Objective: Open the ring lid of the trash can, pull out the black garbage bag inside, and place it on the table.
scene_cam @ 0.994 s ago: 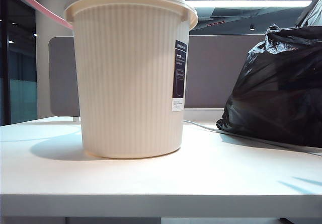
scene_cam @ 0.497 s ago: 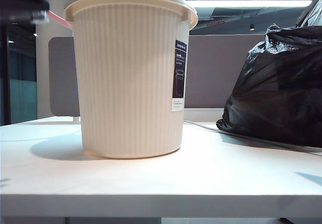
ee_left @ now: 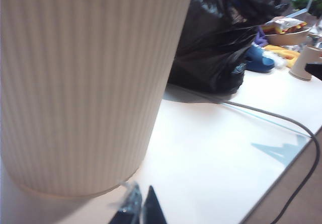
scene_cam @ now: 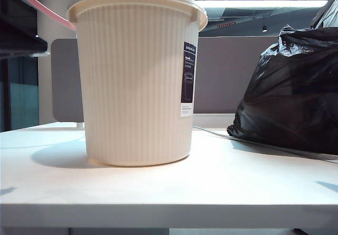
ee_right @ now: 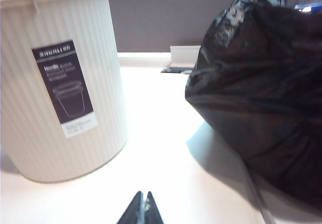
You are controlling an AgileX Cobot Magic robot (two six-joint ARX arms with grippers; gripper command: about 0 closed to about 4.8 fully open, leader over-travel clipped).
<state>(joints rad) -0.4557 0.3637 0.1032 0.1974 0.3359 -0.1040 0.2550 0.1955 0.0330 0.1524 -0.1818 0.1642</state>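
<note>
Left gripper (ee_left: pixel 141 207) and right gripper (ee_right: pixel 143 207) both closed tip-to-tip, empty, raised over the table (scene_cam: pixel 222 187); glossy crinkled black garbage bag (scene_cam: pixel 296 95) rests on it at 3 o'clock of the ribbed cream trash can (scene_cam: pixel 137 76).

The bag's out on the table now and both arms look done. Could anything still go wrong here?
Possibly. The bulky, glossy black garbage bag lies across a thin grey cable, so tugging either could drag the other. The left tool, shut, is raised near the ribbed cream plastic trash can, which it might nudge. The right tool is shut and empty too.
</note>
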